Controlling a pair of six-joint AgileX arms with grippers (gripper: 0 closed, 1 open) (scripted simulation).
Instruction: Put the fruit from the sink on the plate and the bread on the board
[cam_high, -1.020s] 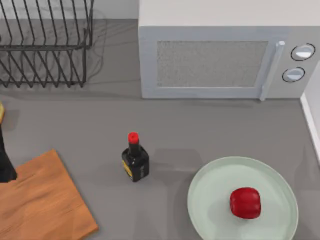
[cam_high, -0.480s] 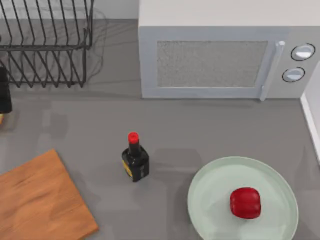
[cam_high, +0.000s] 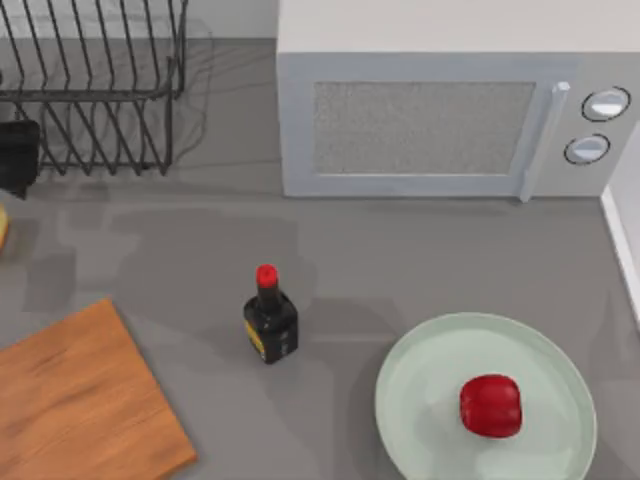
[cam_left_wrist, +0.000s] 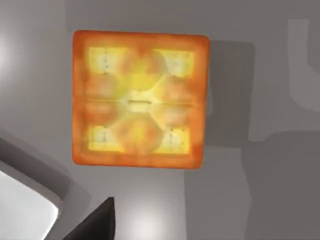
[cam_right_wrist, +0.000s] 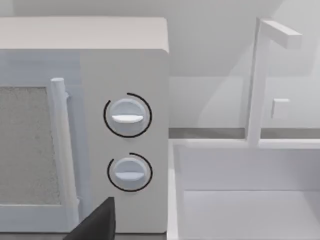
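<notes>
The left gripper (cam_high: 14, 158) has moved up beside the black wire rack (cam_high: 95, 90); I cannot tell its fingers. The square golden bread (cam_left_wrist: 139, 99) lies on the grey counter below that gripper, off the orange-brown wooden board (cam_high: 80, 405). The shiny red fruit (cam_high: 491, 405) sits on the round mint-green plate (cam_high: 420, 370).

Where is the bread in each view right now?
Top view: bread, a sliver at the left edge, on the counter between the rack and the board.
Left wrist view: bread seen square-on from above, on grey counter.
Right wrist view: faces the microwave and sink instead.
Shared landmark: the microwave's two dials, top view's upper right.
</notes>
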